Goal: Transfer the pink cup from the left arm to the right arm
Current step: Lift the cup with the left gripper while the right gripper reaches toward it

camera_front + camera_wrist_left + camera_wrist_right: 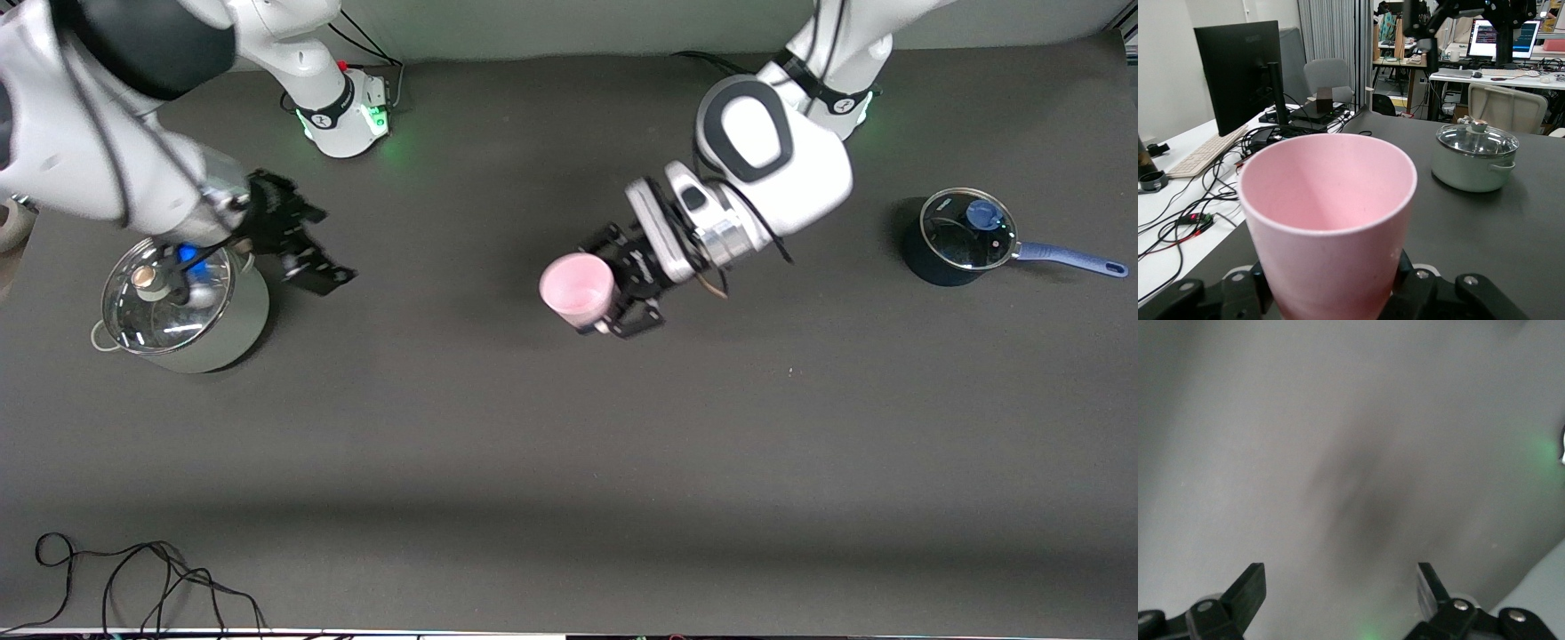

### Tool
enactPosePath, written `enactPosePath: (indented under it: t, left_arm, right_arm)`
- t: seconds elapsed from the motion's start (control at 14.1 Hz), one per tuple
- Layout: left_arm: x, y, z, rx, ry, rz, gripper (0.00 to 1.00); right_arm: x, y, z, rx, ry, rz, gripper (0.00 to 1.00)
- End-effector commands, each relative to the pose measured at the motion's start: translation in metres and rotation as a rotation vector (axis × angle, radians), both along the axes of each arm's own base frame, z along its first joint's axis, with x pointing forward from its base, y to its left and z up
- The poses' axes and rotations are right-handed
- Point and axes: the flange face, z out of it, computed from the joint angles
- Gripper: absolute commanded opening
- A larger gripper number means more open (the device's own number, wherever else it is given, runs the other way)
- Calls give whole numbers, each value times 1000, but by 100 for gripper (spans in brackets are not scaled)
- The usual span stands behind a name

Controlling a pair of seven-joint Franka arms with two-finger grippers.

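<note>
A dark grey table (pixel 569 462) is covered edge to edge with matte mat. A white desk (pixel 1178 220) is seen alongside it, with a black monitor (pixel 1238 73), a keyboard (pixel 1201 153) and loose cables. A grey office chair (pixel 1328 77) and grey curtains (pixel 1331 30) are visible. Further lit desks with screens (pixel 1501 40) are noted.

Robotics laboratory within an office space: a dark-covered table (pixel 569 444) carries two bench-mounted arms, while the left wrist view shows a monitor (pixel 1238 67), keyboard (pixel 1201 153), office chairs (pixel 1328 73) and cable-strewn desks (pixel 1178 200).
</note>
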Motion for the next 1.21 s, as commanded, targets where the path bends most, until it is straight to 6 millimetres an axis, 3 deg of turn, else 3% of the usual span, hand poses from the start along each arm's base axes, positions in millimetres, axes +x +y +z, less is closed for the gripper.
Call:
enactPosePath:
  t: [0.0, 0.28, 0.43, 0.64, 0.92, 1.13]
  left_arm:
    - [-26, -30, 14, 20, -9, 28, 33]
    - [-34, -40, 18, -4, 35, 37, 33]
    - [-32, -39, 20, -9, 32, 38, 33]
    - [-31, -38, 20, -8, 32, 41, 34]
    - [-30, -38, 18, -8, 35, 42, 35]
    - [-30, -37, 18, -8, 37, 44, 35]
  right_arm:
    - [-9, 34, 23, 29, -5, 9, 100]
    - [-24, 64, 62, 71, -13, -114, 100]
    - [-36, 86, 65, 59, 1, -164, 100]
    - [-63, 137, 62, 47, 18, -181, 100]
    - [-57, 153, 50, 45, 27, -232, 99]
    - [-58, 182, 28, 19, 16, -234, 99]
